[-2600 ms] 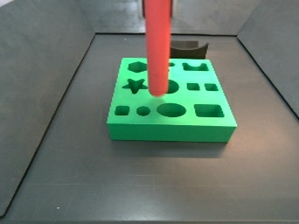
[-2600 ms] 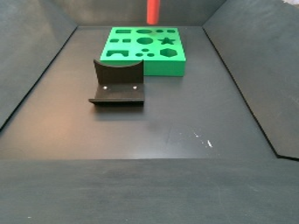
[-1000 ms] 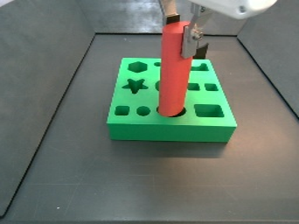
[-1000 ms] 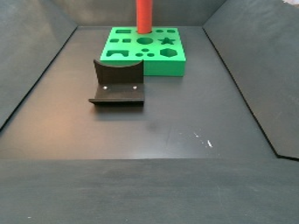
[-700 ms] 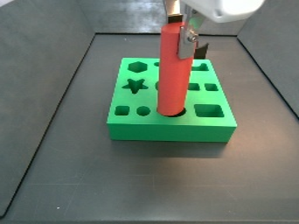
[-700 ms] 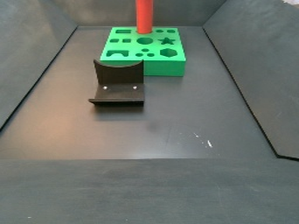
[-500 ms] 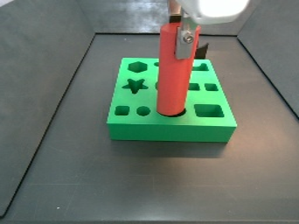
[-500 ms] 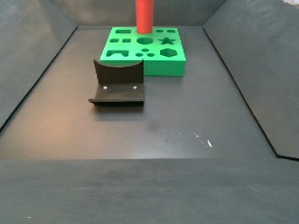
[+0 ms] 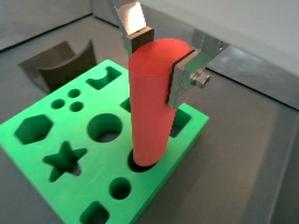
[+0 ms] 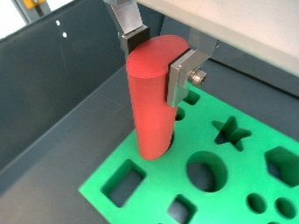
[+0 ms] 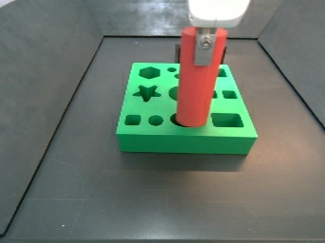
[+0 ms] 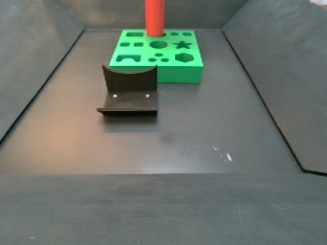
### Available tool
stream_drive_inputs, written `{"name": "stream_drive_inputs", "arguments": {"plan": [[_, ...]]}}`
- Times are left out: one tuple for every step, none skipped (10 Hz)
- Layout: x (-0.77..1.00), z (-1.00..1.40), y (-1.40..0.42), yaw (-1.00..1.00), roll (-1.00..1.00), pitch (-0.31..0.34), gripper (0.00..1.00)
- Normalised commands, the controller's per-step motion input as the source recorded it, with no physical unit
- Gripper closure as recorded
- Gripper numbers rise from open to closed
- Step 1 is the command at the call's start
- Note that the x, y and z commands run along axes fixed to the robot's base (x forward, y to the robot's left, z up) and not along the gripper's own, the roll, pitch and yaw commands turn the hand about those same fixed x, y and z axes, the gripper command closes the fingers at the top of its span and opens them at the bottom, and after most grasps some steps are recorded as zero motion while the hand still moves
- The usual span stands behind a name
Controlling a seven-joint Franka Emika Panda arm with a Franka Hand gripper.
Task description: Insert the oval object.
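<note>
The oval object, a long red-orange rod, is held upright with its lower end just above the oval hole near the front edge of the green block. It shows in both wrist views and in a side view, where its top is cut off by the frame. My gripper is shut on the rod's upper end, one silver finger on each side; it also shows in the other wrist view and from the side. The block's shaped holes are empty.
The fixture stands on the dark floor in front of the block in a side view, and shows behind the block in a wrist view. Grey sloping walls enclose the floor. A small white mark lies on the floor.
The rod has moved from above the block's middle hole to the oval hole and come down to just above it. My gripper has come lower with it and still holds its top.
</note>
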Motion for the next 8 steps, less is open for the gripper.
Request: {"name": "stream_drive_inputs", "arguments": {"plan": [[-0.02,-0.03,0.0,0.0,0.02,0.0,1.0],[-0.08,-0.06,0.07,0.0,0.0,0.0,1.0],[-0.12,-0.09,0.17,0.0,-0.04,0.0,1.0],[-0.16,-0.05,0.26,0.0,-0.02,0.0,1.0],[-0.22,-0.01,0.25,0.0,0.0,0.0,1.0],[-0.24,-0.01,0.22,0.04,0.0,0.0,1.0],[-0.18,-0.07,0.02,0.09,-0.04,0.0,1.0],[0.0,-0.07,-0.06,0.06,-0.09,0.0,1.0]]}}
